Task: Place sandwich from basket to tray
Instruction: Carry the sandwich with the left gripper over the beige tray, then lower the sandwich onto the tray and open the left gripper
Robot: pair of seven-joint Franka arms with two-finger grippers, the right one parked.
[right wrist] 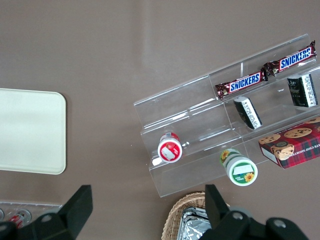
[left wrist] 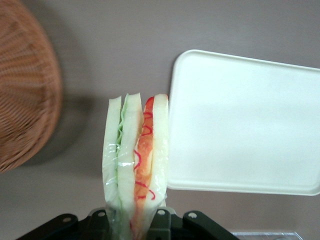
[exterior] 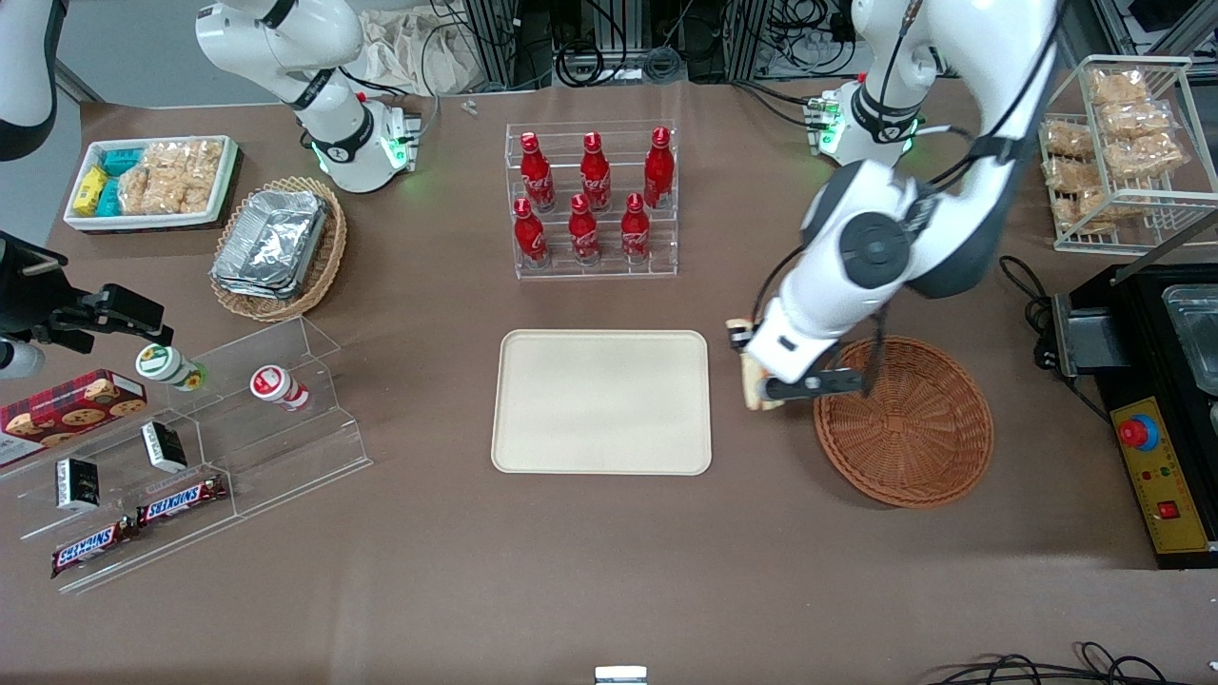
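Note:
My left gripper (exterior: pixel 761 376) is shut on the sandwich (exterior: pixel 741 335), a wedge of pale bread in clear wrap with red and green filling. It holds it above the bare table between the reddish-brown wicker basket (exterior: pixel 904 428) and the cream tray (exterior: pixel 601 401). In the left wrist view the sandwich (left wrist: pixel 135 165) stands out from the gripper (left wrist: pixel 132 220), its edge just beside the tray's rim (left wrist: pixel 245 120), with the basket (left wrist: pixel 25 90) on its other flank. Nothing lies in the basket or on the tray.
A clear rack of red bottles (exterior: pixel 592 200) stands farther from the front camera than the tray. A tan basket with foil containers (exterior: pixel 278 245), a white snack bin (exterior: pixel 152 181) and an acrylic snack shelf (exterior: pixel 190 447) lie toward the parked arm's end. A black machine (exterior: pixel 1161 400) stands beside the basket.

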